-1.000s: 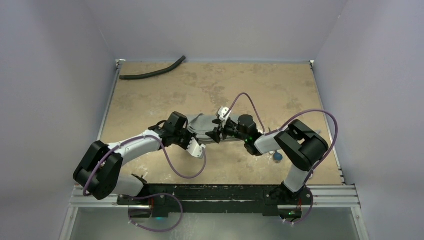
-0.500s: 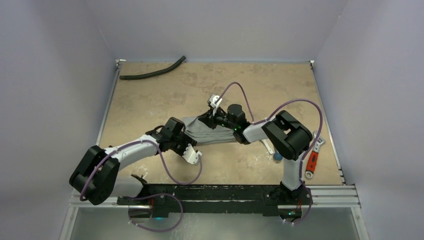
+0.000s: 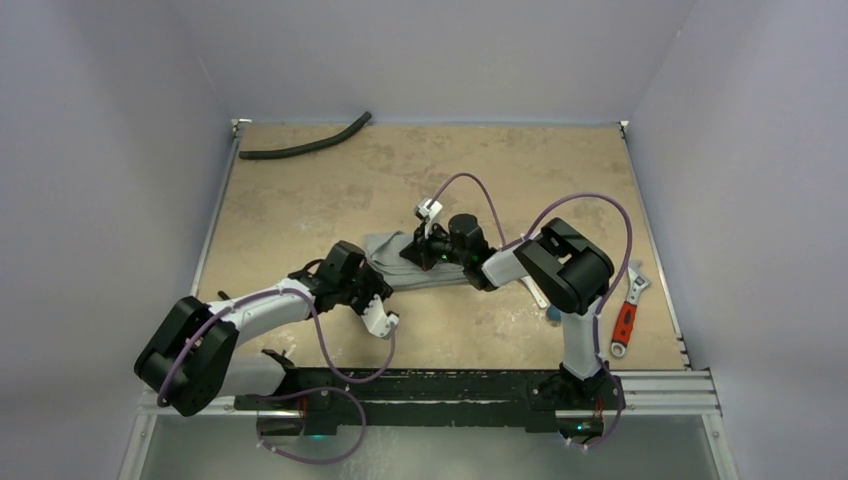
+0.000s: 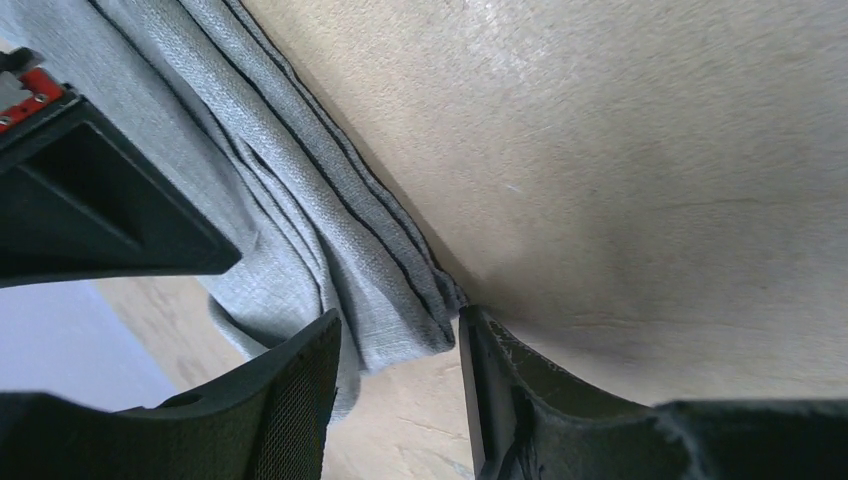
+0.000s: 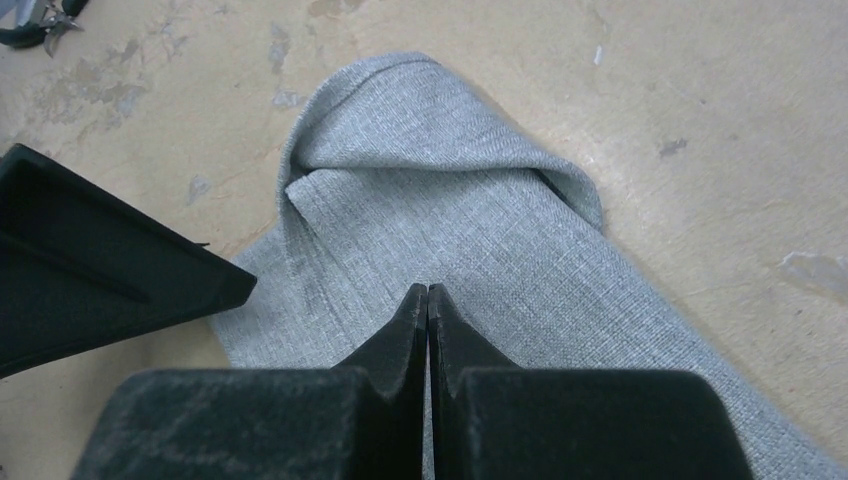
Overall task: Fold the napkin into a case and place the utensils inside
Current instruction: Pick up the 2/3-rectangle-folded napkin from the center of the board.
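The large thin plain grey cloth napkin [image 3: 388,258] lies near the middle of the tan stone-look table [image 3: 400,180], a bit toward 7 o'clock. It is folded into a long narrow band that runs approx. from 9 to 3 o'clock. Its 9 o'clock end is rolled over into a soft rounded fold, seen in the right wrist view.

The left gripper [image 4: 400,322] is at the band's near edge, on the 7 o'clock side. Its two black fingers [image 4: 290,400] stand a little apart, w/ the layered corner of the cloth in the gap between them. One finger touches the hem. Whether the other one touches, I cannot tell. The cloth looks not squeezed.

The right gripper [image 5: 428,290] comes in from 3 o'clock. Its fingers are pressed fully together, tip to tip, and the tips are right over the cloth, near the middle of the band. I see no fabric caught between them.

A small round blue end [image 3: 553,313] shows at 4 o'clock from the napkin, beside the right arm. A red-handled metal wrench [image 3: 624,322] lies further out at 4 o'clock, and a long black curved hose [image 3: 305,147] is at the 11 o'clock corner.
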`<state>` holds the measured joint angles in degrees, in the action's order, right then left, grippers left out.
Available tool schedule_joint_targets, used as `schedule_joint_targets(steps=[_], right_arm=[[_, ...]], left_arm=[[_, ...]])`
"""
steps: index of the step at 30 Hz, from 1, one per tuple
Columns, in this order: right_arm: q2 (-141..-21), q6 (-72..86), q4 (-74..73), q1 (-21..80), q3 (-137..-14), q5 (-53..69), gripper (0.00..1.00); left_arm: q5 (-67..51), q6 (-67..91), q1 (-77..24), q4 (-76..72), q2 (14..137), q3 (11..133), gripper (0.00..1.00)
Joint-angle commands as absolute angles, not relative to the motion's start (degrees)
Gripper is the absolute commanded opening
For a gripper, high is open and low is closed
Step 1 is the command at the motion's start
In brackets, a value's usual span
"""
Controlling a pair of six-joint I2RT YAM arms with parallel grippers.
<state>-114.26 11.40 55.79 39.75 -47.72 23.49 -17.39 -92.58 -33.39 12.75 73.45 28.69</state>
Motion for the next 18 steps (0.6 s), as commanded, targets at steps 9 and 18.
schedule_joint_targets(steps=[9,18], right_arm=[[-117.19,16.71,51.93,40.32,-47.79,18.2,0.0],[-117.34,18.08,53.88,40.61,-45.84,15.33,0.0]], left_arm=[[-18.97,-107.06,-33.03,-0.05,75.26,18.91,0.6],[-19.56,-105.19,-33.0,-8.42,78.04,18.04,0.7]])
